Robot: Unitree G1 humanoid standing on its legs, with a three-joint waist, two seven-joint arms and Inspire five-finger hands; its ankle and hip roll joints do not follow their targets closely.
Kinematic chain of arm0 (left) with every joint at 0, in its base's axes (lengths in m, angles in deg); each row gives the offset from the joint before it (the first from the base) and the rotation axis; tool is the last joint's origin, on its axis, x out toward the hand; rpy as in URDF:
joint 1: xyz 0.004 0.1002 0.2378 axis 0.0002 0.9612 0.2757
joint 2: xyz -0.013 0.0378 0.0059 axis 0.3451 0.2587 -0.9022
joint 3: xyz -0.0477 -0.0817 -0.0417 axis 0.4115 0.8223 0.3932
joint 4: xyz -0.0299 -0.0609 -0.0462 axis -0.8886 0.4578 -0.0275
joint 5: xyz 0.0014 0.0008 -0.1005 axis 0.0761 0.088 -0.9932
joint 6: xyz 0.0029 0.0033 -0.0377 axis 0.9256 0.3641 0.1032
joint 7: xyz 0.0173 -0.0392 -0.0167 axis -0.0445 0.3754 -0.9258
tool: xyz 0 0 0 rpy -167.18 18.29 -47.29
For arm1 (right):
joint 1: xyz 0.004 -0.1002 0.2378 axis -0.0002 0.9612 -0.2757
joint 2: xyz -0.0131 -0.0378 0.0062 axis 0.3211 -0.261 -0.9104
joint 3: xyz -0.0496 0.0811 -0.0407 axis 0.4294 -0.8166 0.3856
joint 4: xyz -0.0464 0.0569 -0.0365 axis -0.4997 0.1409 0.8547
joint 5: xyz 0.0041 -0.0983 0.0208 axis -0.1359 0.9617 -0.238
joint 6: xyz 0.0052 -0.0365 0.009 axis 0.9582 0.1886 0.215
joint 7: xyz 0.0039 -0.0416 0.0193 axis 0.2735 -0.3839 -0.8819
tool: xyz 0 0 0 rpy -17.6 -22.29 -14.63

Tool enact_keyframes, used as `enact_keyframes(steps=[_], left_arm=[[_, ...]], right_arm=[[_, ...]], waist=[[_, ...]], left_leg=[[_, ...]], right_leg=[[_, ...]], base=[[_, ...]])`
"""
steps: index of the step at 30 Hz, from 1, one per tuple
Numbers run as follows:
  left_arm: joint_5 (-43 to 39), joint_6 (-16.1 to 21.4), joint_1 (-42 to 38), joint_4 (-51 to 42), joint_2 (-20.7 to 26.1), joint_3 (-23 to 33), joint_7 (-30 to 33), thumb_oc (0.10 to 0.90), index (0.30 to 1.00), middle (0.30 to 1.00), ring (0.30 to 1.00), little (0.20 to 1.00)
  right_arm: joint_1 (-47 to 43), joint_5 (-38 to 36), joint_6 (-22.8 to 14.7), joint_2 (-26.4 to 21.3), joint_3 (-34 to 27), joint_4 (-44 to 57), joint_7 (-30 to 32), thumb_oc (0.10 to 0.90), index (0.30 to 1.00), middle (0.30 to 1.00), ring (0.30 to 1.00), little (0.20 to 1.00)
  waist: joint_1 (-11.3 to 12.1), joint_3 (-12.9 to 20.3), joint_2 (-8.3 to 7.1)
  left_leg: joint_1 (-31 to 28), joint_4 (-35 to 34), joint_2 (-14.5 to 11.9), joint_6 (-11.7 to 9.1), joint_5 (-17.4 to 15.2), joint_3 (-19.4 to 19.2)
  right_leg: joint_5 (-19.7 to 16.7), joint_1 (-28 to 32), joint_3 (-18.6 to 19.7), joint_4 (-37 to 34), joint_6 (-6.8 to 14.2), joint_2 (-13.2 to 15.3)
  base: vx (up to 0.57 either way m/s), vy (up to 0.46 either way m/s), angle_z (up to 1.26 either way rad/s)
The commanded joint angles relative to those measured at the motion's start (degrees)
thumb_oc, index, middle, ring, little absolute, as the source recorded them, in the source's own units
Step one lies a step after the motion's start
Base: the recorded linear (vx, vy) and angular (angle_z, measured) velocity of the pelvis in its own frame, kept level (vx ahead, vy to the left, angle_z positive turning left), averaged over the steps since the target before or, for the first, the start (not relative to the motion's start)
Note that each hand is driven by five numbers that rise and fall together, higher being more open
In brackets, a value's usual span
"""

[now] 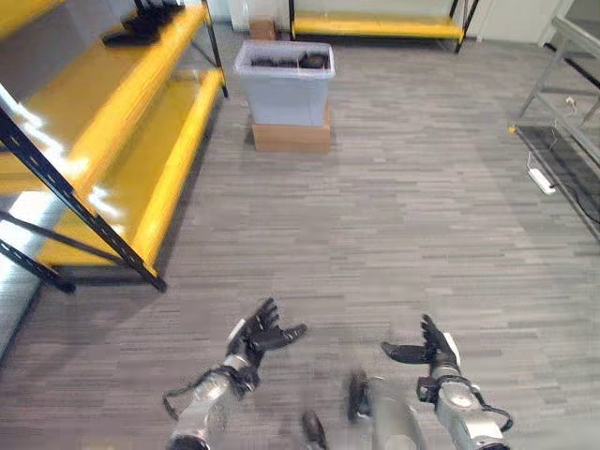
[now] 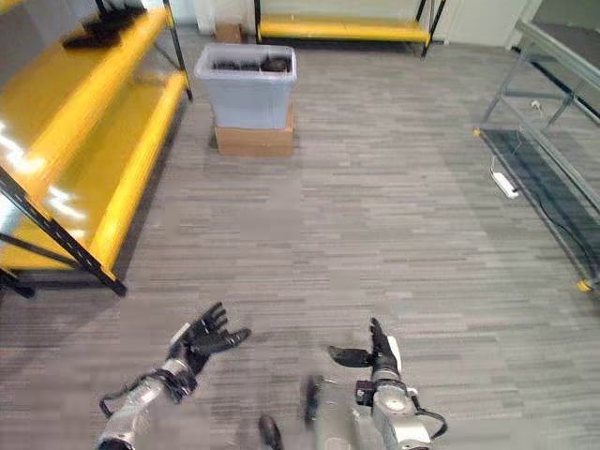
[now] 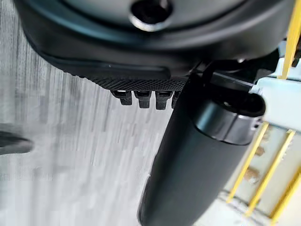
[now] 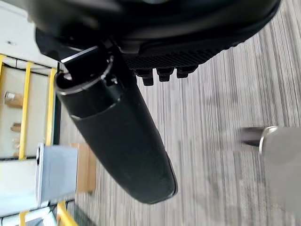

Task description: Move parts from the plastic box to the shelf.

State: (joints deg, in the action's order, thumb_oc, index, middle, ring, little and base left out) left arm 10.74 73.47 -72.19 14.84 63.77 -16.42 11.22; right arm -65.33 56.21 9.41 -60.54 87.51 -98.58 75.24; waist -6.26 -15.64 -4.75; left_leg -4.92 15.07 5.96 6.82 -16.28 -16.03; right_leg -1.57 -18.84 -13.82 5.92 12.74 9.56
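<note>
A grey plastic box (image 1: 284, 84) with dark parts (image 1: 286, 62) inside stands on a cardboard carton (image 1: 292, 137) across the floor. The yellow shelf (image 1: 122, 131) runs along the left, with dark parts (image 1: 141, 26) lying on its upper level. My left hand (image 1: 259, 337) hovers low at the bottom left, fingers spread and holding nothing. My right hand (image 1: 431, 351) is held at the bottom right, fingers straight and thumb out, also holding nothing. Both hands are far from the box. In the right wrist view the plastic box (image 4: 56, 176) shows past the thumb (image 4: 117, 136).
A second yellow shelf (image 1: 375, 25) stands against the far wall. A grey metal rack (image 1: 572, 103) lines the right side, with a white power strip (image 1: 541, 178) on the floor beside it. Grey plank flooring lies between me and the box.
</note>
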Motion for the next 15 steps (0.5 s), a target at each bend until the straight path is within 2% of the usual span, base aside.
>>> enact_keyframes(steps=[1,3,4,6,7,8,9,12,13,15], left_arm=[[-1.28,6.30,1.65,-7.05,0.16,-2.83,-4.63,0.900,1.000,1.000,1.000,1.000],[0.23,7.46,2.47,-7.18,-0.08,-3.85,-5.73,0.900,1.000,1.000,1.000,1.000],[0.81,7.86,2.65,-7.38,-0.15,-4.44,-5.90,0.900,1.000,1.000,1.000,1.000],[2.27,8.38,3.38,-7.42,-0.30,-6.15,-5.36,0.900,1.000,1.000,1.000,1.000],[2.19,8.27,3.67,-7.47,-0.14,-6.46,-4.68,0.900,1.000,1.000,1.000,1.000],[1.93,8.40,4.01,-7.46,-0.03,-6.74,-3.40,0.900,1.000,1.000,1.000,1.000],[1.97,8.66,4.19,-7.48,0.06,-6.75,-3.56,0.900,1.000,1.000,1.000,1.000],[2.39,9.41,4.75,-8.19,0.28,-6.79,-4.20,0.900,1.000,1.000,1.000,1.000],[2.22,9.36,4.80,-8.60,0.30,-6.56,-3.95,0.900,1.000,1.000,1.000,1.000],[1.51,9.17,4.74,-8.60,0.28,-6.24,-3.51,0.900,1.000,1.000,1.000,1.000]], right_arm=[[-5.16,-1.62,-6.64,-2.37,-2.35,0.37,0.58,0.900,1.000,1.000,1.000,1.000],[-4.58,-3.73,-7.23,-2.17,-2.71,-0.89,1.32,0.900,1.000,1.000,1.000,1.000],[-4.48,-4.40,-7.62,-2.24,-2.91,-1.42,1.50,0.900,1.000,1.000,1.000,1.000],[-4.51,-5.87,-9.21,-2.18,-3.04,-3.35,1.67,0.900,1.000,1.000,1.000,1.000],[-4.93,-5.99,-9.64,-1.99,-2.65,-3.74,1.83,0.900,1.000,1.000,1.000,1.000],[-5.84,-5.10,-10.05,-2.25,-1.77,-3.53,1.67,0.900,1.000,1.000,1.000,1.000],[-6.33,-4.82,-10.41,-2.51,-1.29,-3.37,1.57,0.900,1.000,1.000,1.000,1.000],[-7.03,-4.40,-10.67,-3.02,-0.56,-2.40,1.58,0.900,1.000,1.000,1.000,1.000],[-7.50,-4.14,-10.29,-3.68,-0.54,-1.87,1.27,0.900,1.000,1.000,1.000,1.000],[-7.59,-4.01,-10.30,-4.06,-0.49,-1.65,1.17,0.900,1.000,1.000,1.000,1.000]], waist=[[0.57,5.15,3.05],[0.37,5.41,3.39],[-0.03,5.78,2.75],[-0.67,7.07,3.05],[-0.42,7.65,3.66],[-0.52,8.58,4.23],[-0.56,8.93,3.93],[-0.16,9.53,4.17],[0.45,9.87,4.45],[0.77,10.13,4.57]], left_leg=[[-11.78,-20.07,-2.67,-3.69,5.98,2.44],[-13.10,-20.07,-2.83,-3.67,4.80,2.73],[-12.95,-20.07,-2.22,-3.60,5.11,2.84],[-14.02,-20.07,-2.07,-3.63,4.07,3.86],[-15.01,-20.07,-2.51,-3.84,3.02,3.79],[-16.02,-20.07,-2.95,-4.51,2.76,3.43],[-15.81,-19.69,-2.86,-5.08,3.41,2.52],[-13.82,-16.30,-4.22,-6.49,6.17,1.52],[-11.86,-12.65,-5.40,-7.93,9.15,1.34],[-10.50,-10.17,-6.13,-8.80,11.00,1.44]], right_leg=[[-9.44,6.03,-4.68,-8.70,-1.33,-3.00],[-9.28,6.81,-4.04,-9.71,-1.49,-3.38],[-9.67,6.82,-3.49,-10.18,-2.20,-3.06],[-9.49,8.17,-1.10,-10.67,-2.81,-3.77],[-8.67,9.53,-1.70,-10.45,-2.79,-4.23],[-8.05,10.87,-1.86,-10.28,-3.91,-4.69],[-8.33,11.42,-2.20,-10.17,-4.89,-4.43],[-7.52,13.49,-1.46,-10.91,-6.13,-5.18],[-6.33,14.67,-1.35,-10.92,-7.00,-5.90],[-5.71,15.19,-1.30,-10.92,-7.52,-6.26]], base=[[0.44,-0.229,0.35],[0.29,-0.153,0.46],[0.36,-0.206,0.31],[0.53,-0.227,0.59],[0.68,-0.232,0.80],[0.57,-0.220,0.69],[0.50,-0.242,0.41],[0.29,-0.178,-0.04],[0.33,-0.226,-0.02],[0.30,-0.227,-0.01]])
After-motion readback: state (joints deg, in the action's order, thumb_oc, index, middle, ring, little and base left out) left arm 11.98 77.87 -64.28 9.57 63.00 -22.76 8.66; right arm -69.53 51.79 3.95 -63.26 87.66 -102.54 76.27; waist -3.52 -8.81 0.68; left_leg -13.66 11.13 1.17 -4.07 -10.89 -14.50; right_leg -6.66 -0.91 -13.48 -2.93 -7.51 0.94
